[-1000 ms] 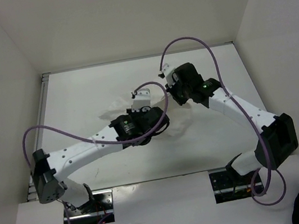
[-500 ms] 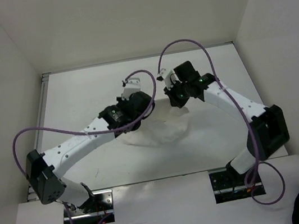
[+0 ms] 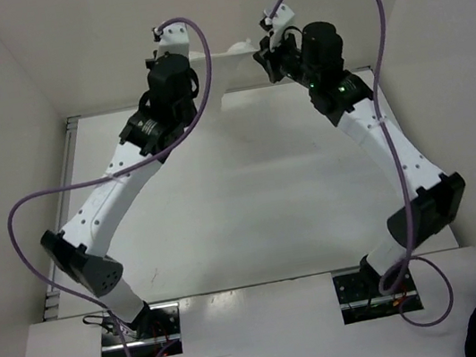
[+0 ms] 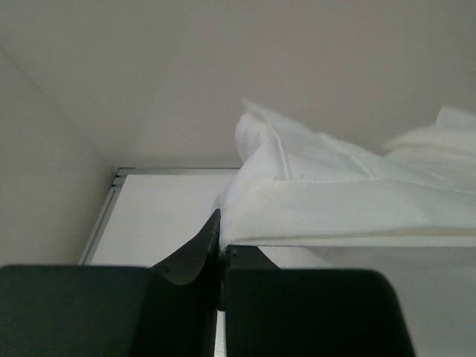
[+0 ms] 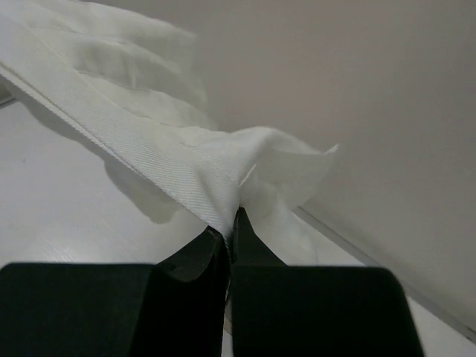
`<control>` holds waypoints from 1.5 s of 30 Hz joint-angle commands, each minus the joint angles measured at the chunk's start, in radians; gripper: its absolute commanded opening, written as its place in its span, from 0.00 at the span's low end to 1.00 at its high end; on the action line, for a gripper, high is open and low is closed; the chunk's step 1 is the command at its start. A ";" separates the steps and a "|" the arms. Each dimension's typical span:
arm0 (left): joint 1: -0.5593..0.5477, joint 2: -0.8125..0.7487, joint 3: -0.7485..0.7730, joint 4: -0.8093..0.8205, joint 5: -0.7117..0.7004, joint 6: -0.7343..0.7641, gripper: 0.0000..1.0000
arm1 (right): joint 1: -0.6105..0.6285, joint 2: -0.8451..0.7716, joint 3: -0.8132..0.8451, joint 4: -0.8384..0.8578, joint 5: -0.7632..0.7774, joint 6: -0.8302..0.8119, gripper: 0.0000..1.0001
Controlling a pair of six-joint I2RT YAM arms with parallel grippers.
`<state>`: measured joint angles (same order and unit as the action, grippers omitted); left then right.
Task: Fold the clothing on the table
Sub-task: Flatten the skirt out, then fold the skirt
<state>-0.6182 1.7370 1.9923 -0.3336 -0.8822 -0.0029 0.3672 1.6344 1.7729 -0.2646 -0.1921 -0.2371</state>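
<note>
From above: reaching high and back with both arms, over the far edge of the worktop [image 3: 250, 195]. Pinching the clothing [image 3: 240, 48] at one end with the left gripper [image 3: 197, 55] and at the other with the right gripper [image 3: 265, 53], each closed tight on fabric. Strung in the air between the two, against the back wall; white on white, hard to trace.

From the left wrist: closed to a slit on a hemmed edge of the clothing [image 4: 335, 204]. Stretching away rightward as a taut band, looser folds bunched above. Beyond, worktop [image 4: 163, 212] with its metal rail.

From the right wrist: pressed together on a bunched corner of the clothing [image 5: 149, 149]. Running off up and left as a ribbed band, a small flap sticking out right. Casting a shadow on the worktop [image 5: 67, 223] beneath.
</note>
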 commanded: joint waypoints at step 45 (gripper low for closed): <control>-0.048 -0.133 -1.020 0.014 1.019 -0.848 0.95 | -0.248 -0.033 -0.664 -0.450 -0.142 0.217 0.87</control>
<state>-0.6662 1.5730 0.9958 -0.3733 0.0818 -0.7990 0.1158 1.5406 1.0988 -0.7273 -0.3477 -0.0719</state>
